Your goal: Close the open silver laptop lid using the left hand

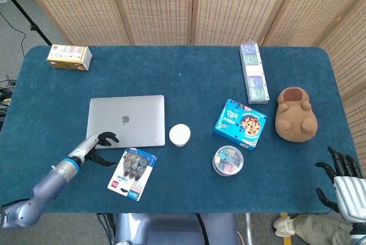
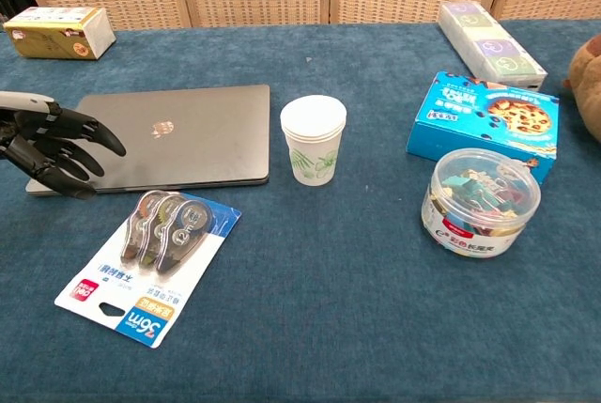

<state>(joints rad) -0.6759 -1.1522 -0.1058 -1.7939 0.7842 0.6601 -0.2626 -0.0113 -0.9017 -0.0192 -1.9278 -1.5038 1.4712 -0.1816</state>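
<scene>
The black left hand (image 2: 52, 145) hovers at the near-left corner of the flat silver aluminium laptop (image 1: 126, 121), fingers spread and holding nothing. The lid lies fully down — the closing looks done; next, the hand likely only needs to retreat clear.

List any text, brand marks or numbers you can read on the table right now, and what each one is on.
"5m": on the blue corner of the correction tape pack.
Logo only, no words: on the silver laptop lid.
Blue cookie box: print too small to read.
Binder clip tub: red label blurred.
Yellow box and long sticker box: print unreadable.
Paper cups: pattern only.
</scene>
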